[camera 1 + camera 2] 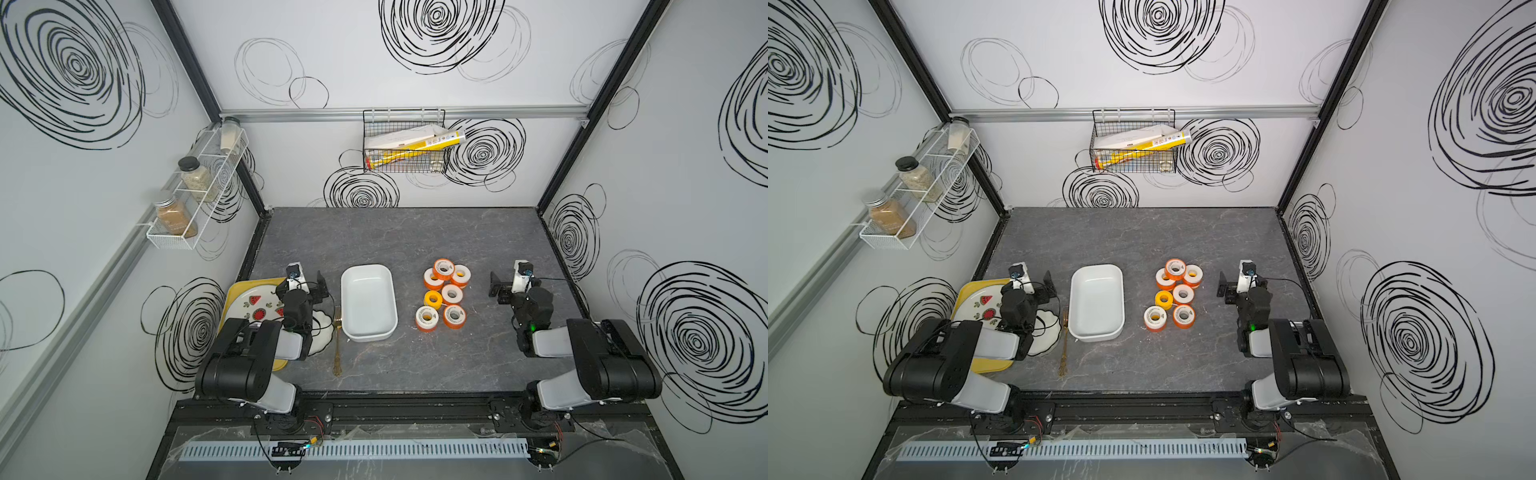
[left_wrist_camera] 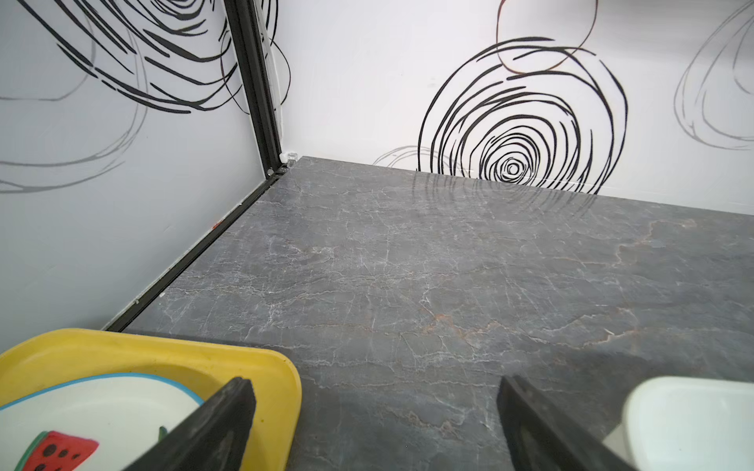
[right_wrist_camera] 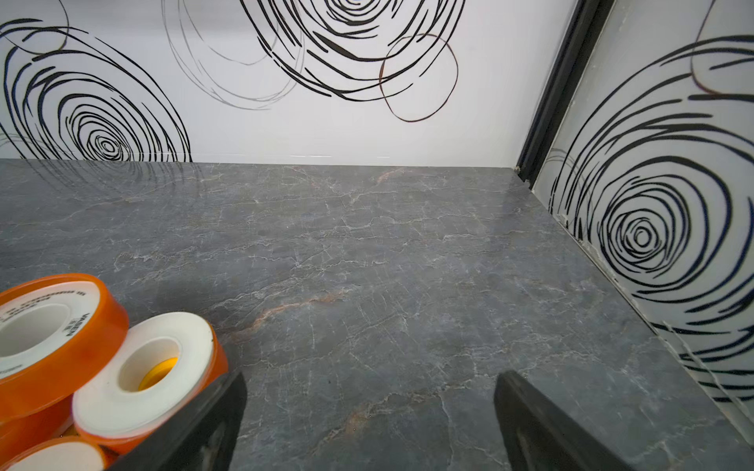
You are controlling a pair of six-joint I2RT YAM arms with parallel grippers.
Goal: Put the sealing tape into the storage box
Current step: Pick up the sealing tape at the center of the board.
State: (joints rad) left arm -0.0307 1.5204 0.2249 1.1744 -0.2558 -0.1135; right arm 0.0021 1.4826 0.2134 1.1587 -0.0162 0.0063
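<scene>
Several rolls of sealing tape (image 1: 444, 295) (image 1: 1177, 295), white on orange spools and one on yellow (image 1: 433, 298), lie clustered right of centre on the grey table. The empty white storage box (image 1: 368, 303) (image 1: 1096, 303) stands left of them. My left gripper (image 1: 305, 286) (image 2: 373, 383) hovers open between the yellow tray and the box, whose corner (image 2: 693, 420) shows beside one finger. My right gripper (image 1: 511, 286) (image 3: 371, 377) is open to the right of the rolls, nothing between its fingers; the nearest rolls (image 3: 143, 367) lie just outside one finger.
A yellow tray (image 1: 237, 299) (image 2: 261, 367) with a watermelon plate (image 2: 102, 407) sits at the left, partly under my left arm, with a white scalloped dish (image 1: 324, 332) and a gold fork (image 1: 337, 345) beside the box. A wire basket (image 1: 405, 141) and spice rack (image 1: 195, 187) hang on the walls.
</scene>
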